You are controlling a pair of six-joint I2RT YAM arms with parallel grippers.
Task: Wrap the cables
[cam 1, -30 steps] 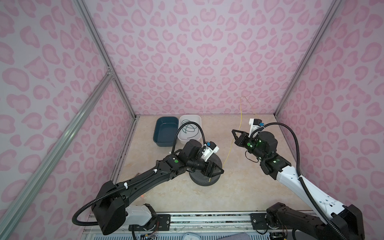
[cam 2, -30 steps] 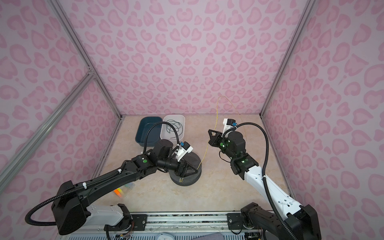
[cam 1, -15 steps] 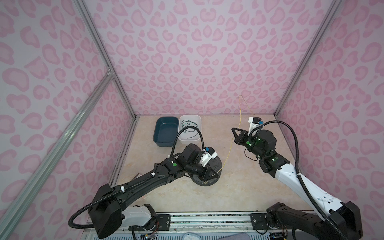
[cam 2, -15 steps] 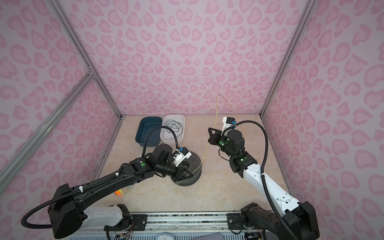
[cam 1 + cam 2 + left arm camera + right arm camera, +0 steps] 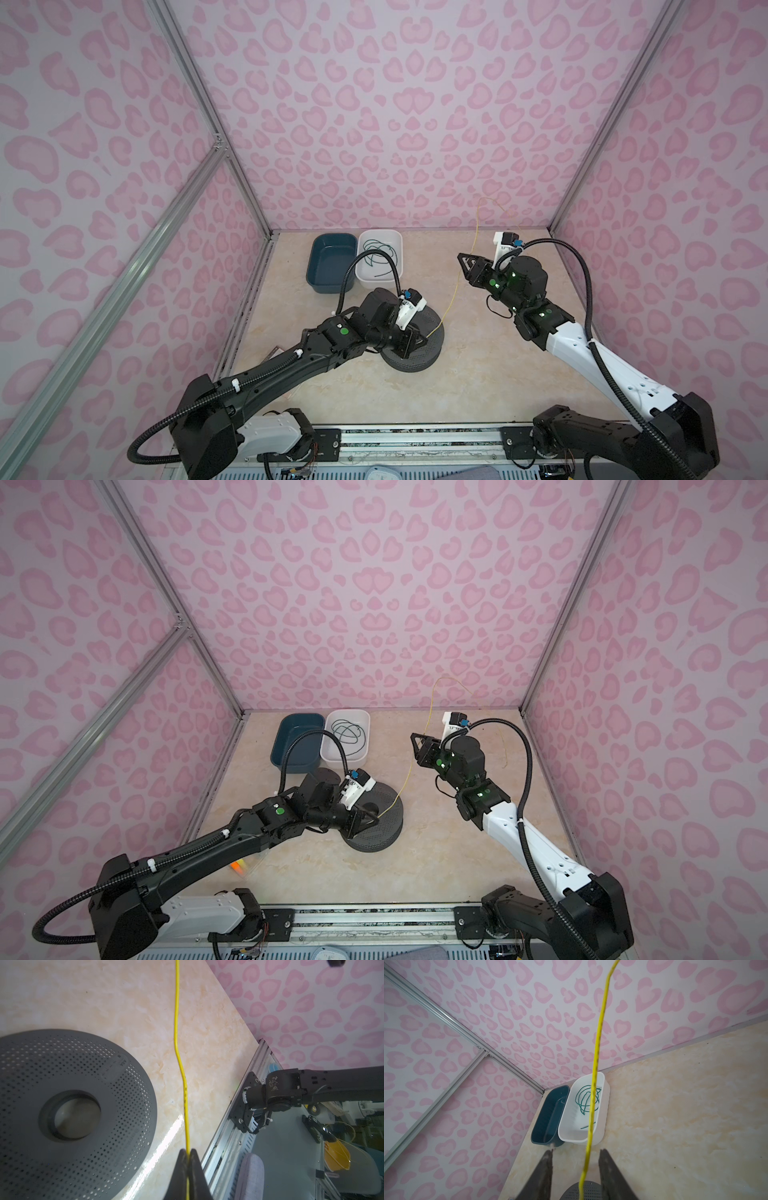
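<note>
Where the desk (image 5: 457, 374) meets the back wall, a dark teal tub (image 5: 330, 270) stands just beside a white tub (image 5: 400, 266) on its right, and the dark green cable (image 5: 374, 253) lies in loose loops inside the white one. Nearer the front, the left arm (image 5: 291, 370) reaches over a grey perforated spool (image 5: 430, 347) that lies flat on the desk. The left jaws are closed tight on the pale yellow cable (image 5: 455, 291); the left wrist view shows it pinched between the two fingertips (image 5: 182, 1159). From that grip the yellow cable runs up and to the right, clear of the desk. In both top views it rises in front of the back wall, arcs over and drops behind the right arm (image 5: 569, 340). That arm is raised, well apart from the spool, and the right jaws stand open. In the right wrist view the yellow cable passes through the gap between the two fingers (image 5: 546, 1172), and I cannot tell whether it touches either
</note>
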